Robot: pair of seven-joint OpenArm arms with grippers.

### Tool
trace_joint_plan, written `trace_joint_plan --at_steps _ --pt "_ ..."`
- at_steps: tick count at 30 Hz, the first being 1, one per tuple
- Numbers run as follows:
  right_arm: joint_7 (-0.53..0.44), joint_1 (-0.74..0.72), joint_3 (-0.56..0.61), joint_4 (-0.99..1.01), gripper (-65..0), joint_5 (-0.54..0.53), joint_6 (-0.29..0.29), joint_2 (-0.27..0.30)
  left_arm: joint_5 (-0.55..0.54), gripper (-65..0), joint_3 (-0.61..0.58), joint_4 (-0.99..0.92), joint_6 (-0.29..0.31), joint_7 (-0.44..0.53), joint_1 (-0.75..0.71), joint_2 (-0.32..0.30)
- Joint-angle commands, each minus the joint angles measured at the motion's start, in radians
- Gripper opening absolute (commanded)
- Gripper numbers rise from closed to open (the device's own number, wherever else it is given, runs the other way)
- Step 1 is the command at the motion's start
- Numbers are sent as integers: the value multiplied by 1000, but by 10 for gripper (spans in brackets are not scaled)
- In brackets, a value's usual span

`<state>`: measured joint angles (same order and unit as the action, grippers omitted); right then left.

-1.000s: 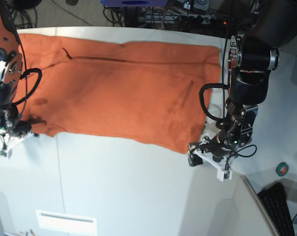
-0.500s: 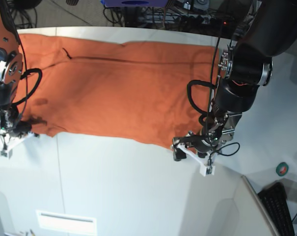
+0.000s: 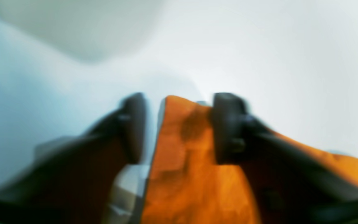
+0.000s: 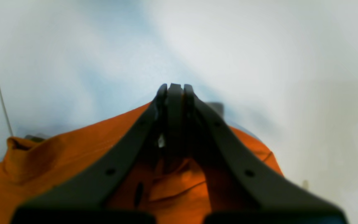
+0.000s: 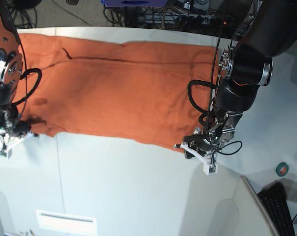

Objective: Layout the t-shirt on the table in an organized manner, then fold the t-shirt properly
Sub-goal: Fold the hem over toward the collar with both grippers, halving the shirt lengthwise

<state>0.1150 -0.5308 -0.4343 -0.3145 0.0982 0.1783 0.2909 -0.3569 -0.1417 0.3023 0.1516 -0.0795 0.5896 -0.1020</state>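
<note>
Near edge of the table: bare white surface is seen along the front, with nothing laid on it.
Left gripper: set at the t-shirt's near corner on the base view's right. In the left wrist view the jaws are seen partly apart with orange cloth lying between the fingers; whether the cloth is actually pinched cannot be told, the picture being blurred.
Right gripper: placed at the opposite near corner of the garment, on the base view's left. In the right wrist view the fingers are pressed together at the tips with orange cloth gathered just beneath them, so the hem is judged to be clamped there.
T-shirt: spread flat across the far half of the table, its far hem lying along the curved far edge and its near hem running roughly between the two grippers.
Reason for the placing: both near corners are judged to be taken so that the near hem can be lifted evenly and carried over for a fold.
Stage: layout is judged largely done; no fold is made yet.
</note>
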Motion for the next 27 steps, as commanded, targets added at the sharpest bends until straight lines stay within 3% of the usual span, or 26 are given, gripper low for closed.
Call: trace_joint_plan --at_steps 1,4,6,16,20,27 --pt "-22 -25 1 -25 -650 -2 -1 17 -3 -484 4 7 6 1 23 2" --pt "-22 4 1 -74 -650 -2 -1 14 -3 -607 6 11 6 1 23 0" --pt "-19 21 1 -114 -650 -2 -1 0 -3 -650 6 15 6 1 23 0" --pt "-16 68 1 -214 -650 -2 -1 -11 -4 -650 3 197 3 -15 -53 -28" --pt "-22 85 -1 -219 -650 -2 -1 -11 -4 -650 9 361 3 -122 -118 -44" --pt "-22 157 -4 -383 -650 -4 -1 -43 -6 -650 9 641 1 -204 -237 -75"
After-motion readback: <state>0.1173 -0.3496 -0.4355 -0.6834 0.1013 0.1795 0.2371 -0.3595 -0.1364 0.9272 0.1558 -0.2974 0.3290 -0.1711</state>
